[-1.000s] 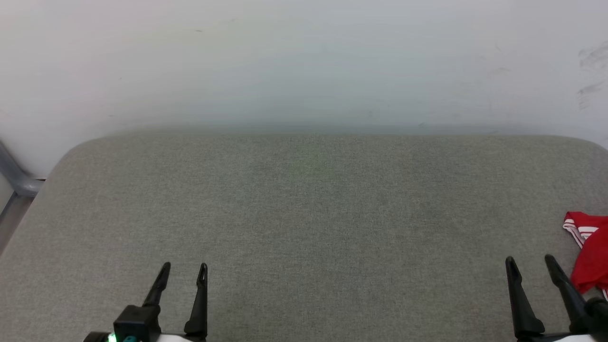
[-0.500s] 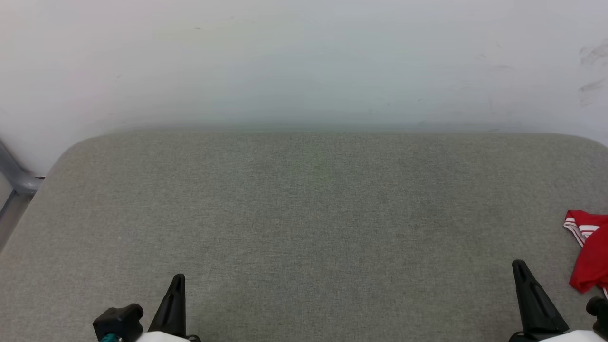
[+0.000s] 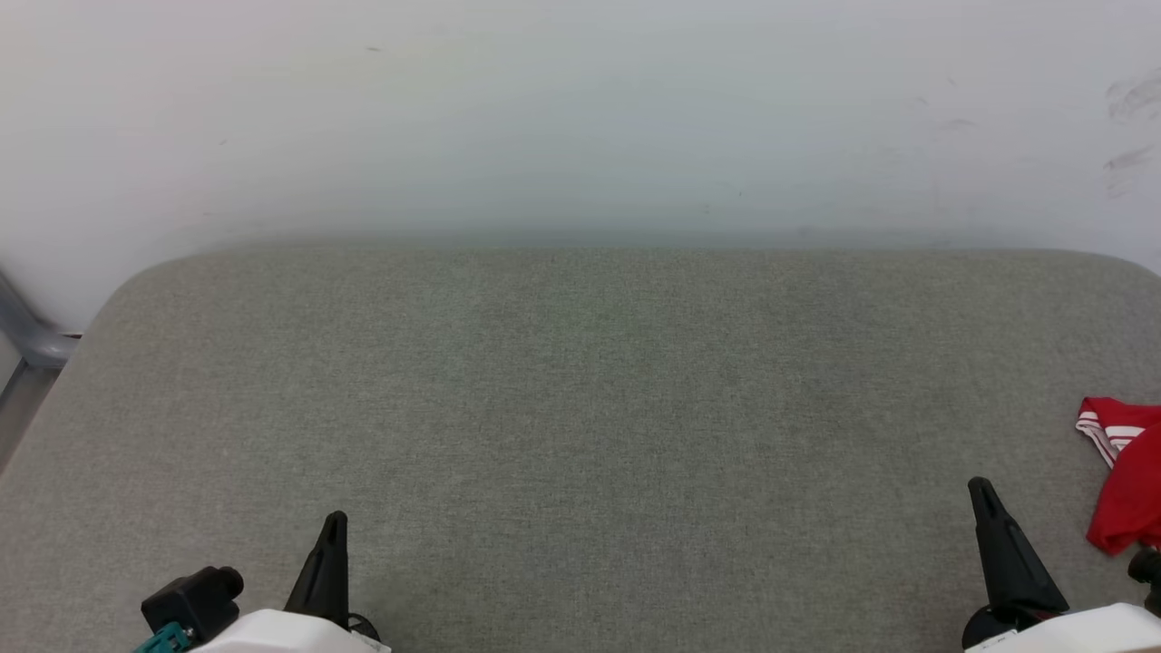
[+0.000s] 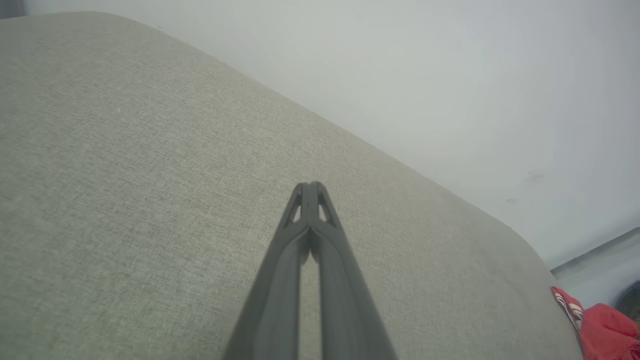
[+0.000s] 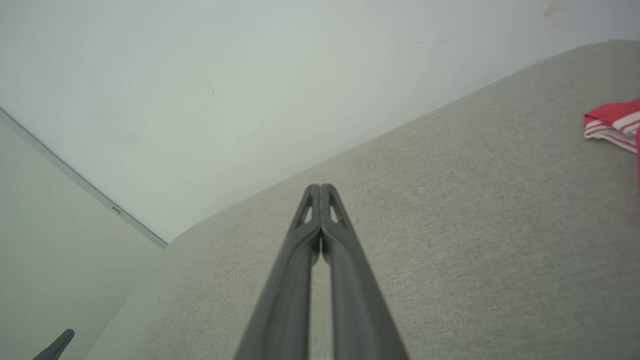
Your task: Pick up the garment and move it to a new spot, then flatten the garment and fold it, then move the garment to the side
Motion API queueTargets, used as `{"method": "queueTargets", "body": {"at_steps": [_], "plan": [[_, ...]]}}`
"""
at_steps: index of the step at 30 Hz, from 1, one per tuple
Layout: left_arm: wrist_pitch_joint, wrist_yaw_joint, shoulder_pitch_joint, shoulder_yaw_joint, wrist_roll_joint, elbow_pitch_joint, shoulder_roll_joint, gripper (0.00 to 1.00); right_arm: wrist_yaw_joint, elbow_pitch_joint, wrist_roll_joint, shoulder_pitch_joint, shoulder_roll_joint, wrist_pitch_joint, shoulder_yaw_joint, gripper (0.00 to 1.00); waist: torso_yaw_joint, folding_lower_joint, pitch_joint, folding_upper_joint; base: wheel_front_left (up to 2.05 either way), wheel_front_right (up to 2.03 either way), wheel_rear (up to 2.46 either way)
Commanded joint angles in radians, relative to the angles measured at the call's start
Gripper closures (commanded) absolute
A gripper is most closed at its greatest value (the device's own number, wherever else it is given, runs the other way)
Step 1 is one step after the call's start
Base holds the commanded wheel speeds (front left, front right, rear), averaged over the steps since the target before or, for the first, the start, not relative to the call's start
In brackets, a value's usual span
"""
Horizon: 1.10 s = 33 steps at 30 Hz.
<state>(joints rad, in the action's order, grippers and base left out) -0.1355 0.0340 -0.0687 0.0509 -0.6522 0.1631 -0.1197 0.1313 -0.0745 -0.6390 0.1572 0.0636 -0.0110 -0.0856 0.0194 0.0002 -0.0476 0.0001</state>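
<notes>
Left end effector (image 3: 334, 526) and right end effector (image 3: 981, 494) sit pinched together in my head view, low over the grey cushion (image 3: 580, 408). The garment (image 3: 1125, 490) lies bunched at the cushion's right edge, near my right one. Left wrist view: garment well apart, at the far corner. Right wrist view: bare cushion between.

- counter (image 3: 580, 408): grey woven fabric top, rounded far corners.
- garment (image 3: 1129, 490): red with red-white striped trim, lies bunched on the counter at its right edge.

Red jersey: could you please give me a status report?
Left claw and right claw shut, empty. Red jersey bunched, untouched, right edge of grey cushion. Nothing in the way.
</notes>
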Motion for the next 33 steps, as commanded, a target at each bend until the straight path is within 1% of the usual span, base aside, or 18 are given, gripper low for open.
{"method": "queueTargets", "body": {"at_steps": [1, 14, 20, 21, 33], "plan": [[0.007, 0.006, 0.036, -0.012, -0.035, -0.009, -0.002, 1.00, 0.000, 0.000, -0.039, -0.031, 0.012, -0.004, 0.001, 1.00, 0.000, -0.0001, 0.001, -0.0001, 0.00, 0.00, 0.00], [0.054, 0.024, 0.065, -0.042, -0.213, 0.008, 0.013, 1.00, 0.000, 0.061, -0.229, -0.077, 0.016, -0.014, 0.007, 1.00, -0.003, -0.0001, 0.007, -0.0001, 0.00, 0.00, 0.00], [0.071, 0.030, 0.075, -0.052, -0.275, 0.014, 0.017, 1.00, 0.000, 0.082, -0.295, -0.094, 0.017, -0.018, 0.009, 1.00, -0.004, -0.0001, 0.010, -0.0001, 0.00, 0.00, 0.00], [0.080, 0.034, 0.081, -0.058, -0.312, 0.018, 0.020, 1.00, 0.000, 0.095, -0.332, -0.103, 0.017, -0.021, 0.010, 1.00, -0.004, -0.0001, 0.012, -0.0001, 0.00, 0.00, 0.00], [0.116, 0.048, 0.103, -0.082, -0.445, 0.031, 0.030, 1.00, 0.000, 0.140, -0.473, -0.137, 0.018, -0.031, 0.011, 1.00, -0.007, -0.0001, 0.018, -0.0001, 0.00, 0.00, 0.00]]}}
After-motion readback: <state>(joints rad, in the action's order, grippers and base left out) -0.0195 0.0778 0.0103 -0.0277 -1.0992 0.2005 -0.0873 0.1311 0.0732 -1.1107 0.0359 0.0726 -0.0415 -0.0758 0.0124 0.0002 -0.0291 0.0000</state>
